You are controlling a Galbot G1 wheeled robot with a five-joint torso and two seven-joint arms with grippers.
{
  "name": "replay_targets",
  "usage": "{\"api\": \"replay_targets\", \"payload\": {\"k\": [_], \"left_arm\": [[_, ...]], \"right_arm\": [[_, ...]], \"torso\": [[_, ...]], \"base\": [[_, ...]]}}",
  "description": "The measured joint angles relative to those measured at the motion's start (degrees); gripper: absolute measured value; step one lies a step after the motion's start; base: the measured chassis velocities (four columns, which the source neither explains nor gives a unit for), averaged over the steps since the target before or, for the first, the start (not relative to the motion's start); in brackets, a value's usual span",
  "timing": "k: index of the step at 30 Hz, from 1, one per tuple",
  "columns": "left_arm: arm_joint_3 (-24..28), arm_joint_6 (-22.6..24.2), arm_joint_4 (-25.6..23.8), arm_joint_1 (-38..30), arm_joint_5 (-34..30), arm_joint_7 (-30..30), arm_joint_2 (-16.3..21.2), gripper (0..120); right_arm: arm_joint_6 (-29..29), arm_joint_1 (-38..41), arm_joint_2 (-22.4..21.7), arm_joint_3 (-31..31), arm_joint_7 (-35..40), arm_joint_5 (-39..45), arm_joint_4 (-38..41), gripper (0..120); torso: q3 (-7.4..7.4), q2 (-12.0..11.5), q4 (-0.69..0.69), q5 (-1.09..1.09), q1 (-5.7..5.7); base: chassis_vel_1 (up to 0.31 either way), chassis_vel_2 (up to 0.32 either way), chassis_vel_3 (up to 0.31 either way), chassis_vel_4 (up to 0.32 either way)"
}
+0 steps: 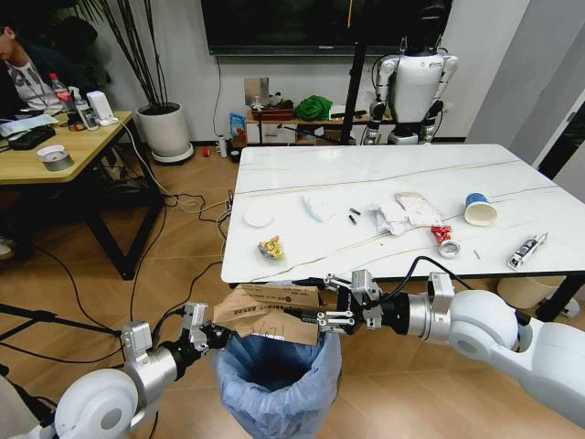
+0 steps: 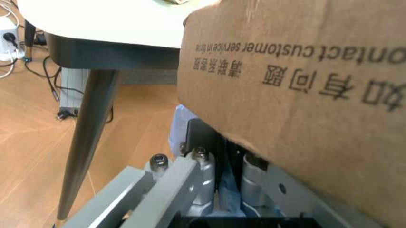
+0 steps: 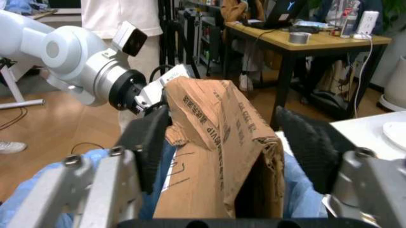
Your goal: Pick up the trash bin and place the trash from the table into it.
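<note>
Disposal step: the left gripper (image 1: 203,335) is clamped on the rim of the blue-lined trash bin (image 1: 274,384) below the table (image 1: 402,169) edge, while the right gripper (image 1: 331,319), jaws spread, straddles flattened cardboard (image 1: 265,313) resting over its mouth, which probably needs pushing down.

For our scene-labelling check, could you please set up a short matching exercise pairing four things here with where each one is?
Things:
1. cardboard
2. paper cup
3. trash bin
4. yellow snack wrapper

Places:
A. near the table's front edge, on the robot's left
B. between the jaws of the right gripper, over the bin
C. below the table's front edge, held by the left gripper
D. lying on the table, towards the robot's right

Pairs: 1-B, 2-D, 3-C, 4-A
</note>
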Motion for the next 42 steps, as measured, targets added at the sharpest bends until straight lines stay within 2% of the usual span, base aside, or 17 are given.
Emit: {"api": "replay_targets", "payload": {"k": [4,5,7,10,15,21,27,30,34,37,42], "left_arm": [[-0.05,0.01,0.24,0.09,0.0,-0.05,0.01,0],[-0.05,0.01,0.24,0.09,0.0,-0.05,0.01,0],[-0.05,0.03,0.35,-0.04,-0.11,-0.1,-0.01,0],[-0.03,0.05,0.38,-0.35,-0.49,-0.29,-0.12,0],[0.0,0.13,0.21,-0.69,-1.02,-0.52,-0.12,0],[-0.23,0.22,0.53,-0.63,-1.11,-0.59,0.11,0],[-0.58,0.43,0.6,-0.55,-1.19,-1.02,0.31,0],[-0.56,0.46,0.62,-0.91,-1.42,-1.0,0.33,0],[-0.19,0.48,0.78,-1.33,-1.45,-1.0,0.31,0],[-0.36,0.52,0.91,-1.07,-1.23,-1.0,0.62,0],[-2.09,0.48,1.12,-1.75,-2.31,-0.52,0.64,0]], "right_arm": [[0.0,0.3,0.37,0.0,0.0,0.39,0.0,84],[0.0,0.3,0.37,0.0,0.0,0.39,0.0,84],[0.01,0.28,0.41,-0.16,0.0,0.5,-0.04,93],[-0.01,0.13,0.77,-0.75,0.0,0.43,-0.12,99],[-0.03,0.35,1.76,-1.73,0.19,0.29,-1.03,100],[-0.05,1.62,1.49,-2.08,0.23,0.48,-1.25,82],[-0.34,1.88,1.1,-2.09,0.25,0.04,-1.76,98],[-0.6,2.15,1.17,-2.23,0.37,-0.02,-2.12,97],[-0.66,2.54,1.63,-2.72,0.62,-0.1,-2.58,89],[-0.58,2.58,1.69,-2.66,0.69,-0.19,-2.8,98],[-0.37,2.56,2.12,-1.29,0.77,-0.03,-3.44,100]], "torso": [[0.0,0.0,0.01,0.0,0.0],[0.0,0.0,0.01,0.0,0.0],[0.0,0.0,0.01,0.0,0.0],[0.0,0.0,0.0,-0.01,0.0],[0.0,0.0,0.01,0.0,0.0],[0.01,0.0,0.01,0.0,0.0],[0.01,0.0,0.0,0.0,0.0],[0.0,0.0,0.0,0.0,0.0],[0.01,0.0,0.01,0.0,0.0],[0.01,0.0,0.0,0.0,0.0],[0.0,0.0,0.02,0.0,0.0]], "base": [[0.0,0.0,0.0,0.0],[0.0,0.0,0.0,0.0],[0.0,0.0,0.0,0.0],[0.0,0.0,0.0,0.0],[0.0,0.0,0.0,0.0],[0.0,0.0,0.0,0.0],[0.0,0.0,0.0,0.0],[0.0,0.0,0.0,0.0],[0.0,0.0,0.0,0.0],[0.0,0.0,0.0,0.0],[0.0,0.0,0.0,0.0]]}}
